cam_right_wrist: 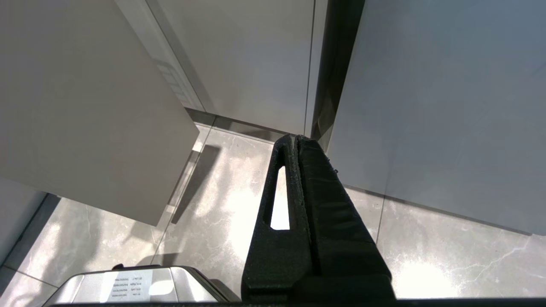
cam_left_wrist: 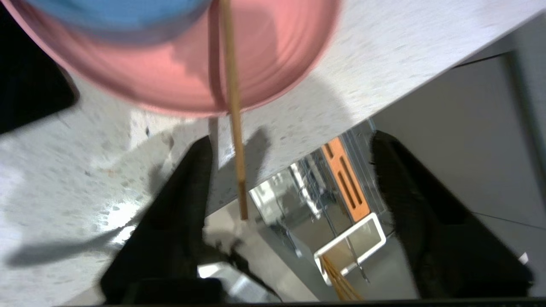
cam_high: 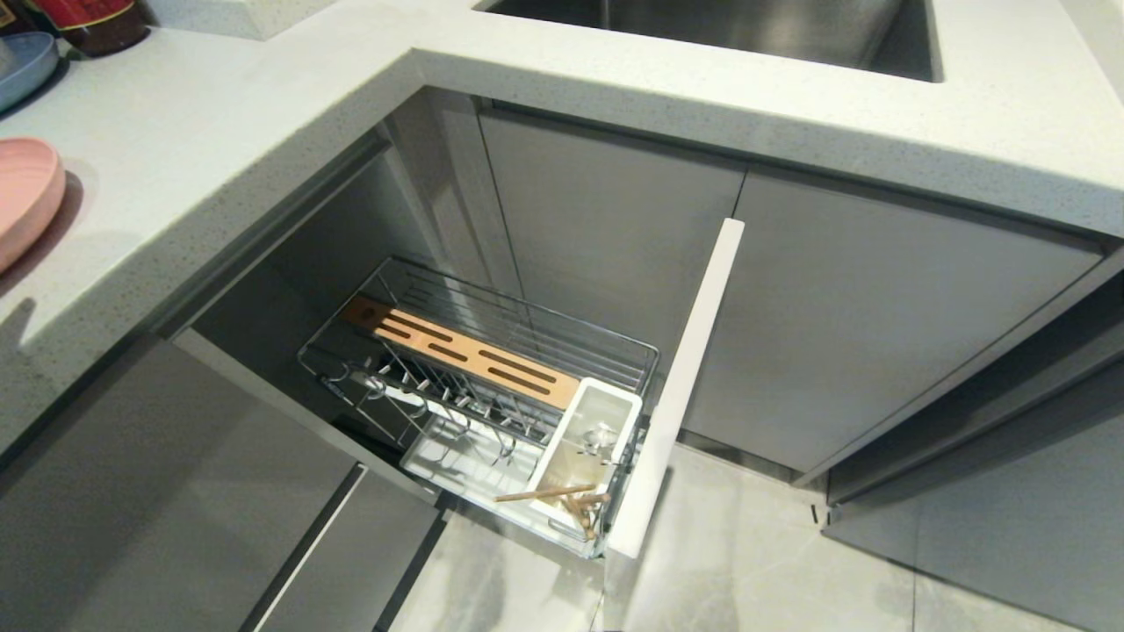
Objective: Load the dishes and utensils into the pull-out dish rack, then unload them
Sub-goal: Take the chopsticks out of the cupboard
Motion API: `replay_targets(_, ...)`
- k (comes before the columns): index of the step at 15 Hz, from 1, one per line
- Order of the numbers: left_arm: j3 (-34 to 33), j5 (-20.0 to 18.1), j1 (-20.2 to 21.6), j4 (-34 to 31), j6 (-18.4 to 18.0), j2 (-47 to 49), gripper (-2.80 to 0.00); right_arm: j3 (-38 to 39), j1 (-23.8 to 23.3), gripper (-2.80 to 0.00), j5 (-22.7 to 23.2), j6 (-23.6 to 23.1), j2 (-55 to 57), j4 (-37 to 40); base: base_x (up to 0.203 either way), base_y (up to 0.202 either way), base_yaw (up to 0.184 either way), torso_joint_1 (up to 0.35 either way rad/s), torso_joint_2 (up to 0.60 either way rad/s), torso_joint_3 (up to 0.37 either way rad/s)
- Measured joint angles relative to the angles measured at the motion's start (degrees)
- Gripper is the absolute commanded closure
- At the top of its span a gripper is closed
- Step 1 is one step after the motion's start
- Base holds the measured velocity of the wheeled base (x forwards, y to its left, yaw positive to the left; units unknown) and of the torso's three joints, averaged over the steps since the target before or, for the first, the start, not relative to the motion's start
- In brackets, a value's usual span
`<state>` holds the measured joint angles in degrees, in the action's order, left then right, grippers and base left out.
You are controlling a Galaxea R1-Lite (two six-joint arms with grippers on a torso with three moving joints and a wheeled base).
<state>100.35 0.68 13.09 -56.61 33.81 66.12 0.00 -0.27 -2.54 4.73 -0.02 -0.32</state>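
In the left wrist view my left gripper hangs open over the counter's edge, with nothing held between its fingers. One wooden chopstick runs from the pink plate out past that edge, close to one finger but not gripped. The blue bowl sits on the plate. Below stands the pulled-out dish rack. Its white utensil box holds more chopsticks and the silver spoon. The plate's rim shows at the head view's left edge. My right gripper is shut and parked over the floor.
The rack's pale front panel juts out over the floor. The speckled white counter wraps the corner, with a steel sink at the back. A blue-grey plate and a dark jar stand far left. Grey cabinet doors are closed.
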Motion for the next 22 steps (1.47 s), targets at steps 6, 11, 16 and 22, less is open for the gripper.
replay_targets(6, 11.11, 2.78, -4.70, 10.74, -6.97, -3.92, 0.00, 0.00, 0.00, 0.00, 0.00, 0.00, 0.00, -0.01, 0.000, 0.000, 0.000, 0.000, 0.00, 0.000)
replay_targets(11, 9.72, 0.28, -15.21, 17.89, -0.87, -2.01, 0.00, 0.00, 0.00, 0.00, 0.00, 0.00, 0.00, -0.01, 0.000, 0.000, 0.000, 0.000, 0.00, 0.000)
replay_targets(16, 6.33, 1.45, -31.33, 16.88, -0.54, 6.08, 0.00, 0.00, 0.00, 0.00, 0.00, 0.00, 0.00, 0.01, 0.000, 0.000, 0.000, 0.000, 0.00, 0.000)
replay_targets(22, 3.98, 7.08, -47.77, 7.38, -0.85, 16.53, 0.00, 0.00, 0.00, 0.00, 0.00, 0.00, 0.00, 0.01, 0.000, 0.000, 0.000, 0.000, 0.00, 0.000)
